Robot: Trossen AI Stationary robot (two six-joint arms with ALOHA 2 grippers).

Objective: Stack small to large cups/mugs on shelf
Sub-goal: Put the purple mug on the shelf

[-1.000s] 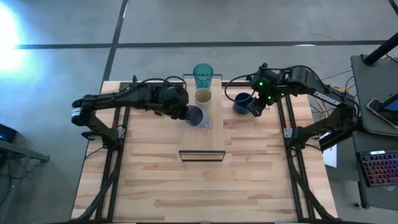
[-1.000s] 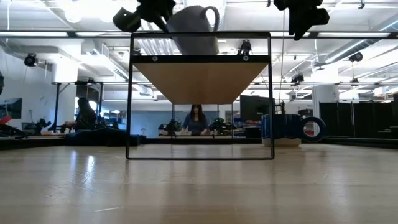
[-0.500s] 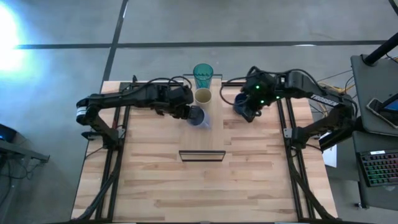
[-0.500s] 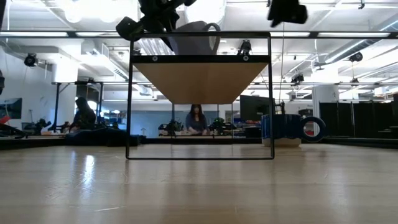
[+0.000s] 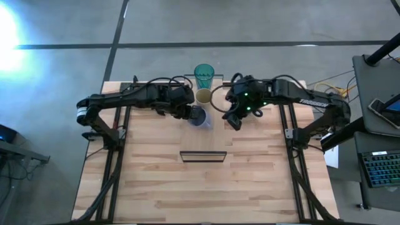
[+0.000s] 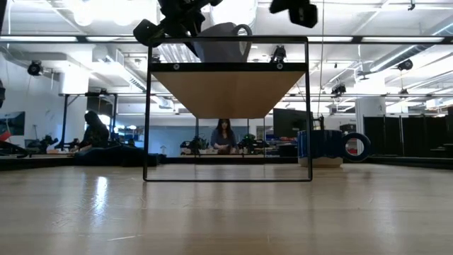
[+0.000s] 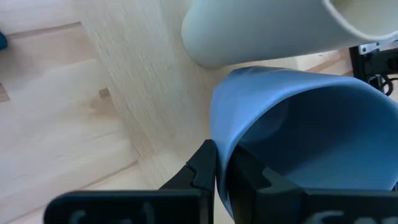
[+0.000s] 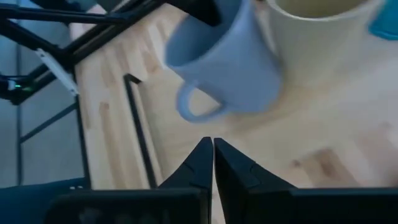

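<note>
The shelf [image 5: 206, 140] is a narrow light-wood board on a dark frame at the table's middle. On its far end stands the teal tumbler [image 5: 204, 75], and the cream cup [image 5: 204, 96] stands just nearer. Nearer again is the pale blue mug [image 5: 199, 117], with my left gripper [image 5: 189, 114] shut on it. My right gripper [image 5: 232, 122] is shut and empty just right of the shelf, pointing at the blue mug's handle [image 8: 196, 106]. The navy mug [image 6: 325, 147] stands on the tabletop right of the shelf; my right arm hides it in the high view. My left gripper pinches the blue mug's wall at the rim [image 7: 219, 134], one finger inside the mug and one outside. The fingers come from the table's left, slanting down. The mug [image 6: 223, 42] is tilted, its base at the shelf top; whether it rests there I cannot tell.
The near half of the shelf [image 5: 203, 147] is bare board. The slatted tabletop [image 5: 187, 187] spreads out around it. People sit in the room beyond the table [image 6: 224, 136].
My right gripper has swung away from the navy mug toward the table's left, up to the shelf's right edge. My left gripper has lowered the blue mug toward the shelf top, and the mug now stands less tilted.
</note>
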